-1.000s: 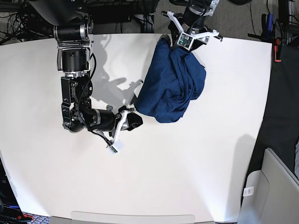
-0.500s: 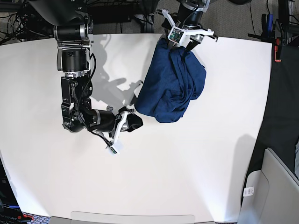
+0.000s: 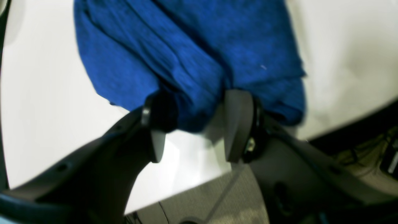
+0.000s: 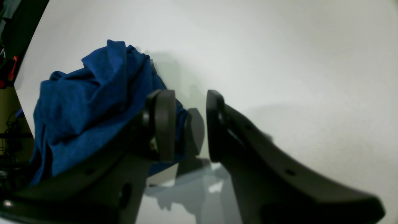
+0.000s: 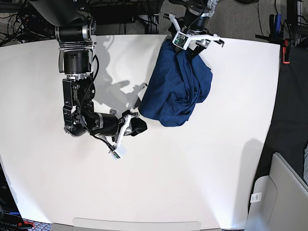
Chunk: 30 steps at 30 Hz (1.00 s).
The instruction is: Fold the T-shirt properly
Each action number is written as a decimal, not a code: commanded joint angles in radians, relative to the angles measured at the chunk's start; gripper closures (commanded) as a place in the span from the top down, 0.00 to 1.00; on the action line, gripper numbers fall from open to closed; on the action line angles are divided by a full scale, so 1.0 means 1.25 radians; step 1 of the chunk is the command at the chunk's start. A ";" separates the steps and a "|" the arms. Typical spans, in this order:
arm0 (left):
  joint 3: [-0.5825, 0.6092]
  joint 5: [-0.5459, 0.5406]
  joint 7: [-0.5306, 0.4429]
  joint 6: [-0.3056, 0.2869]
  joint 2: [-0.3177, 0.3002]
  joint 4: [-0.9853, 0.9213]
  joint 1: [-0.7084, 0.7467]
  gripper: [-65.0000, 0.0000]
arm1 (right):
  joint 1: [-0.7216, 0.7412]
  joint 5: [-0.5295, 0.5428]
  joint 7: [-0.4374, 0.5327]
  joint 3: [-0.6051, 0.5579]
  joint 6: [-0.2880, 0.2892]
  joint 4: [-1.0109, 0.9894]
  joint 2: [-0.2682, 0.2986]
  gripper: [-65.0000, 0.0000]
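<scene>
Here the T-shirt [image 5: 179,86] lies bunched in a rumpled heap on the white table [image 5: 202,168], upper centre-right of the base view, its far end reaching the table's top edge. The cloth is deep navy blue, thin and heathered, thrown into long soft folds and ridges; no sleeve or collar can be made out. At that top edge the left gripper [image 3: 194,124] stands with its jaws apart, a fold of the cloth lying between them and against both pads. Lower left of the heap, the right gripper [image 4: 186,124] rests low over the table, jaws parted with the shirt's edge and bare table showing between them, one finger [image 4: 163,123] just beside the shirt's near edge.
</scene>
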 commanded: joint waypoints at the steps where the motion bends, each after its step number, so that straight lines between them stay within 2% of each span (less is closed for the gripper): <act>1: 0.000 0.013 -0.021 0.007 -0.003 0.012 0.003 0.43 | 0.023 0.022 0.019 0.002 0.005 0.013 -0.001 0.27; 4: 0.000 0.013 -0.021 0.007 -0.003 0.012 0.002 0.42 | 0.023 0.022 0.021 0.003 0.005 0.013 -0.001 0.27; 6: 0.000 0.013 -0.021 0.007 -0.003 0.013 0.000 0.35 | 0.023 0.022 0.021 0.003 0.005 0.013 -0.002 0.27; 11: -0.007 0.013 -0.020 0.007 -0.003 0.018 -0.019 0.00 | 0.023 0.022 0.022 0.003 0.005 0.013 -0.001 0.27; 17: -0.024 0.013 -0.007 0.007 -0.007 0.032 -0.059 0.00 | 0.023 0.022 0.022 0.003 0.005 0.013 -0.001 0.27; 26: -0.231 0.010 0.001 0.007 -0.002 0.035 -0.077 0.00 | 0.023 0.022 0.018 -0.004 0.005 0.017 -0.004 0.27; 30: -0.258 0.010 0.009 0.007 -0.002 0.003 -0.110 0.00 | 0.026 0.022 0.018 -0.085 0.005 0.039 -0.001 0.27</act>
